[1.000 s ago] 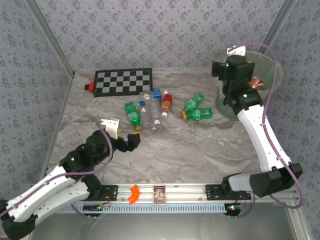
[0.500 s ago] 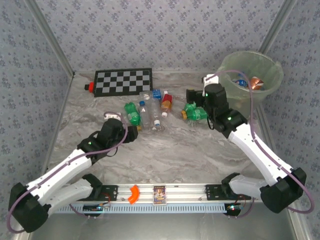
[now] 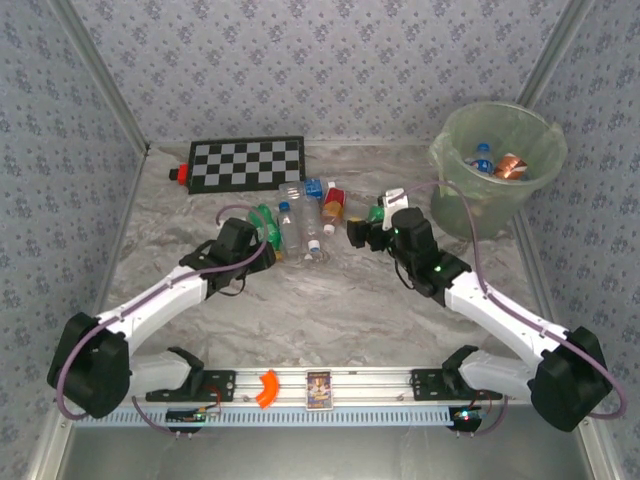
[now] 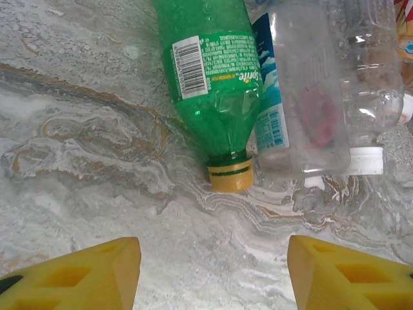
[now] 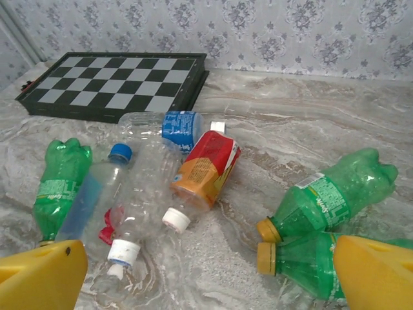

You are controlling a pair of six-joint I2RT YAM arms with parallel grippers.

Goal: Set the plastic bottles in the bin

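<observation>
**Desk:** How far along is the clear-up?

**Photographer:** Partly done, with most of it ahead. The bin stands at the far right corner of the worktop. At least two plastic bottles show through its mouth: a blue-capped one and a copper-coloured one. Whatever lies deeper is hidden.

**Desk:** And outside the bin?

**Photographer:** Seven, by my count, lie on their sides in a loose cluster mid-worktop. They sit in front of the checkerboard, the rightmost close to the bin. A green bottle lies on the left, pressed against the clear bottles. An orange-brown bottle lies beside those. A green pair lies to the right, yellow caps side by side.

**Desk:** Are the arms carrying anything?

**Photographer:** No. The left gripper is low over the worktop with its yellow fingers apart and nothing between them. The green bottle's yellow cap is just ahead of the gap. The right gripper stands wide apart, also empty, looking over the middle of the cluster with the green pair beside its right finger.

**Desk:** So what is left?

**Photographer:** By the look of it, every bottle on the worktop needs its own pick-up and carry to the bin. The left arm seems lined up on the green bottle first, and the right has yet to settle on one.
</observation>
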